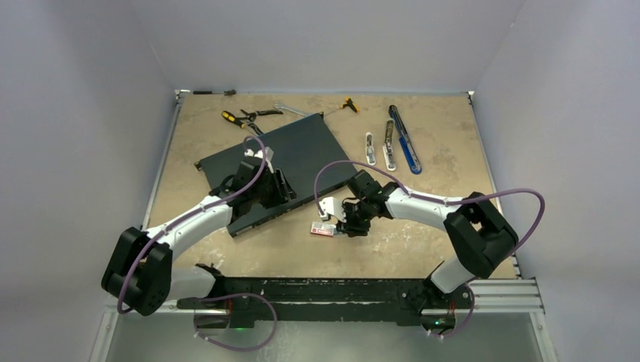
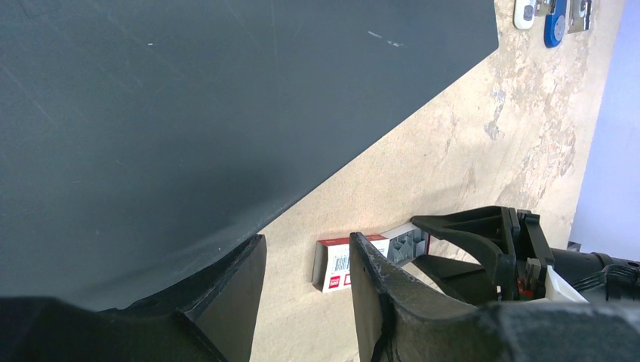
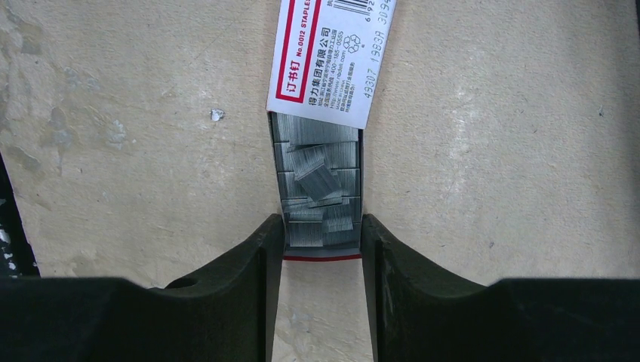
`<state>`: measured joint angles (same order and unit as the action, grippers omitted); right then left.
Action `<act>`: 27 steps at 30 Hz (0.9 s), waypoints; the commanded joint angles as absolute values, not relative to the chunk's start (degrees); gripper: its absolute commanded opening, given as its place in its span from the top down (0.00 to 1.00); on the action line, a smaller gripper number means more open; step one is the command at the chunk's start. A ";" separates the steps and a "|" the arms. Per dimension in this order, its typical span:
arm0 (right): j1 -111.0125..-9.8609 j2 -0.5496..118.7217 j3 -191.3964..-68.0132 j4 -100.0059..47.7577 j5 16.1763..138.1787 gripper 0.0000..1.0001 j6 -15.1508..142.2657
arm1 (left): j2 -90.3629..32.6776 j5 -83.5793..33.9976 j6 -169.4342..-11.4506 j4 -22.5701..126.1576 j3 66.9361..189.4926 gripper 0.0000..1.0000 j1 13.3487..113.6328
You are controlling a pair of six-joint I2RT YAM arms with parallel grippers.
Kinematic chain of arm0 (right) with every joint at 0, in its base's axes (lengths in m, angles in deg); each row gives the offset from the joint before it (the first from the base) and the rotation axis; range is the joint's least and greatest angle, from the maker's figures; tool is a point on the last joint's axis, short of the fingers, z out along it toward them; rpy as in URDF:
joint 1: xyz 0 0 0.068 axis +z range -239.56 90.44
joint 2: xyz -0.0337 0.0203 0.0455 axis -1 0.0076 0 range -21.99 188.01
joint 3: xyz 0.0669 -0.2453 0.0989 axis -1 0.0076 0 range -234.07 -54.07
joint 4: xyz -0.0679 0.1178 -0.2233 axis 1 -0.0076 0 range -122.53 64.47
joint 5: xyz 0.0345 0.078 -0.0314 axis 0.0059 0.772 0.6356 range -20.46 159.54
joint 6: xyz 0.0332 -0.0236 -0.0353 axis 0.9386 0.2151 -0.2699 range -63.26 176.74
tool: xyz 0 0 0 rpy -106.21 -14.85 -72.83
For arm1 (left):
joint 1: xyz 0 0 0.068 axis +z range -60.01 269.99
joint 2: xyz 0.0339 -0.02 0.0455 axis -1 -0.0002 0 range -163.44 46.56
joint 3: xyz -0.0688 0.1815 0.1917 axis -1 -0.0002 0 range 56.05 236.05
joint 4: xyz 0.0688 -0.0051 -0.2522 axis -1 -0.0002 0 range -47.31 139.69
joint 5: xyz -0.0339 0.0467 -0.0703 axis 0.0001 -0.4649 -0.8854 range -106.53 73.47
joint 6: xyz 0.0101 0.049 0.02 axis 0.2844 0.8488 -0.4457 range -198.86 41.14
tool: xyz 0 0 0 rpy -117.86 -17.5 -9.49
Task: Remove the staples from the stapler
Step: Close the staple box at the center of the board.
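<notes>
Right wrist view: my right gripper (image 3: 323, 230) is pinched on the near end of the open tray of a small red-and-white cardboard box (image 3: 332, 60), with one finger against each side wall. Short strips of silvery-grey metal staples (image 3: 317, 177) lie jumbled in that tray, which rests on the beige speckled table (image 3: 490, 151). My left gripper (image 2: 306, 241) hangs part-open, holding nothing, above the edge of a flat dark grey slab (image 2: 189, 113) near the box.
</notes>
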<state>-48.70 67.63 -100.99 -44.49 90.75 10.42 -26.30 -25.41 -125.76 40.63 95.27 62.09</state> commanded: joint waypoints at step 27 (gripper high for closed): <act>-39.67 68.14 -100.33 -40.73 86.80 0.72 11.25 | -23.08 -21.72 -137.69 39.82 90.50 0.57 55.38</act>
<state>-41.38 68.57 -101.99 -40.93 88.69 10.68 -24.94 -25.00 -132.34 40.91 90.98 57.92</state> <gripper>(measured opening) 0.405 0.429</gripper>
